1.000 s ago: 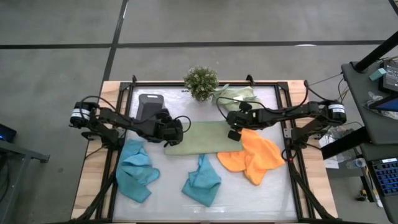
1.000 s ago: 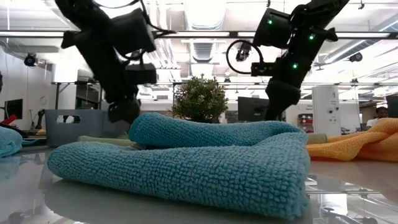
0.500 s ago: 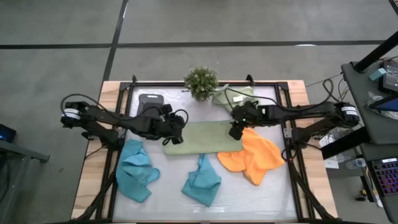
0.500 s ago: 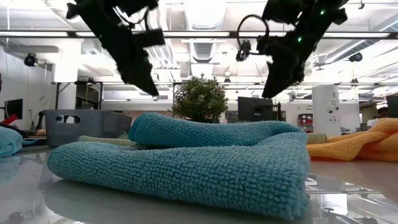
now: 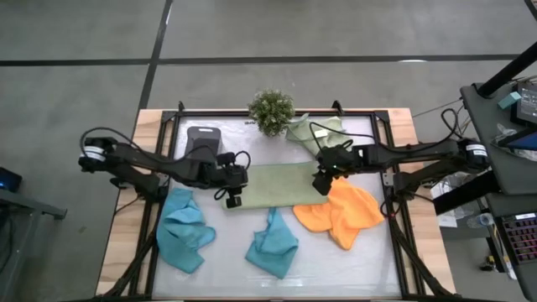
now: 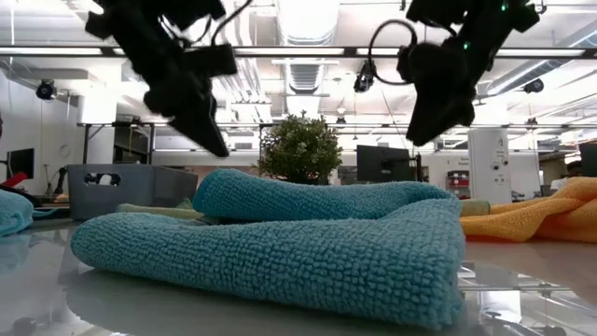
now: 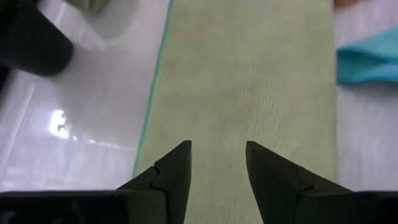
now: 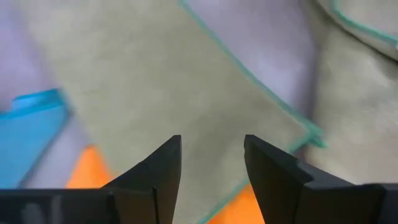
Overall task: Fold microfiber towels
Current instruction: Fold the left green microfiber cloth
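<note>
A folded pale sage-green towel (image 5: 273, 184) lies flat as a long strip in the middle of the table. My left gripper (image 5: 233, 198) hovers over its left end, open, with the green cloth (image 7: 249, 81) below its fingers. My right gripper (image 5: 320, 184) hovers over the towel's right end (image 8: 155, 81), open as well. In the low view both grippers (image 6: 213, 140) (image 6: 422, 131) hang clear above the cloths. A second sage towel (image 5: 317, 130) lies crumpled by the plant. An orange towel (image 5: 340, 214) and two teal towels (image 5: 186, 231) (image 5: 273, 243) lie bunched nearer the front.
A small bushy plant (image 5: 271, 111) stands at the far edge, with a dark grey tray (image 5: 201, 141) to its left. The teal towel (image 6: 280, 243) fills the front of the low view. A dark frame (image 5: 388, 180) borders the white table top.
Both grippers have risen off the ends of the folded sage towel and tipped to a flatter slant; the right one has also rolled about its own axis. The towel stays flat where it was.
</note>
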